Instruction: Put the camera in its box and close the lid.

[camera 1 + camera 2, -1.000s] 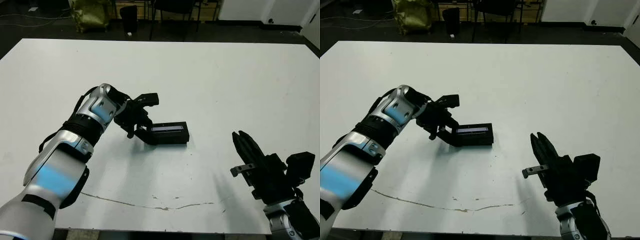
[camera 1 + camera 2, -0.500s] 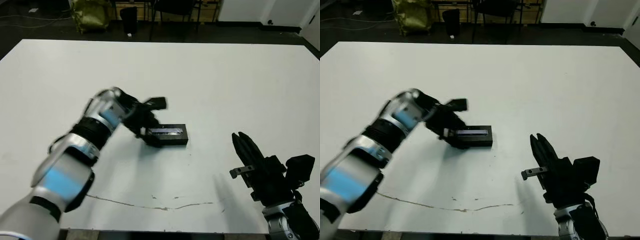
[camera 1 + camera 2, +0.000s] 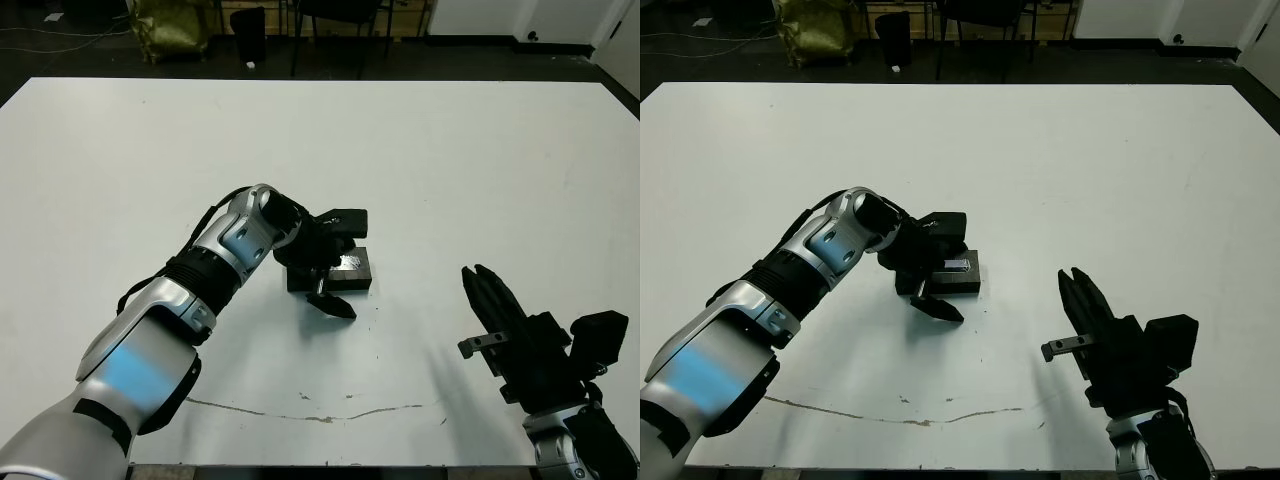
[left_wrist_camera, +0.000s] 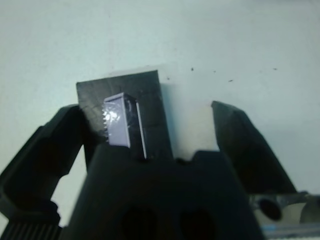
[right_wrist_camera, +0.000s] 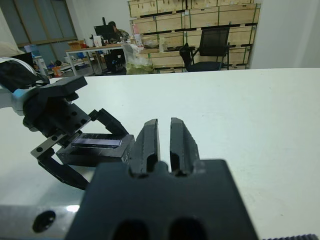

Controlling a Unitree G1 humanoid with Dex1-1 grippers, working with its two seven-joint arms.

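Note:
The box [image 3: 352, 270] lies near the table's middle as a black block, with the lid [image 4: 150, 107] resting flat on top. The lid's silvery-purple strip [image 4: 120, 120] faces up. My left gripper [image 3: 355, 265] is open and straddles the box, one finger [image 3: 335, 305] on the near side and the other [image 3: 345, 218] on the far side. In the left wrist view the box sits close to one finger [image 4: 47, 150] and clear of the other [image 4: 242, 145]. The camera is hidden. My right gripper [image 3: 478, 272] hovers shut to the right, apart from the box.
The white table [image 3: 480, 160] has a thin dark crack line [image 3: 300, 415] near its front edge. Chairs, a green bag [image 3: 180, 25] and stacked crates [image 5: 200, 15] stand beyond the far edge, with a person seated at a desk far off.
My left gripper has swung from the box's left end to the right and turned, so its fingers now span the box. The right arm has stayed still.

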